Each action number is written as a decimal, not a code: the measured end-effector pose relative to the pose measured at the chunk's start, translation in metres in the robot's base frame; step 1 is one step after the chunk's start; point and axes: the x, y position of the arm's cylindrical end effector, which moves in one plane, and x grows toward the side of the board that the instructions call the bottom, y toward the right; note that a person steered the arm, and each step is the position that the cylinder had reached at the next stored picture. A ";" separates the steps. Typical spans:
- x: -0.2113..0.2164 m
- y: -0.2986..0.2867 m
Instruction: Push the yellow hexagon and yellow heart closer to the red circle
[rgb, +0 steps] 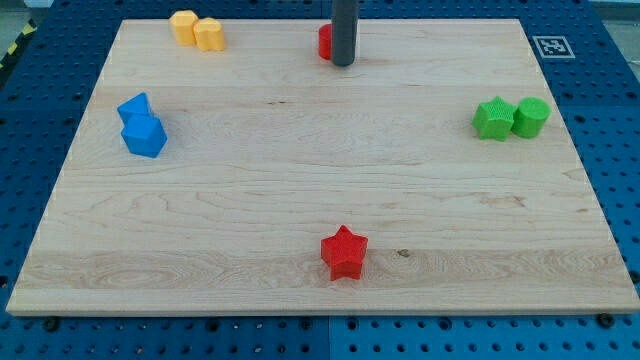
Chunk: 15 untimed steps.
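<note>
A yellow hexagon (183, 25) and a yellow heart (209, 34) sit touching each other at the view's top left of the wooden board (320, 200). The red circle (325, 41) is at the top centre, mostly hidden behind my rod. My tip (343, 64) rests just right of and in front of the red circle, far to the right of the two yellow blocks.
Two blue blocks (142, 125) sit together at the left. A green star-like block (494, 118) and a green cylinder (531, 117) sit together at the right. A red star (344, 252) lies near the bottom centre.
</note>
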 end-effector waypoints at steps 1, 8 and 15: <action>0.000 -0.017; -0.086 -0.301; -0.040 -0.161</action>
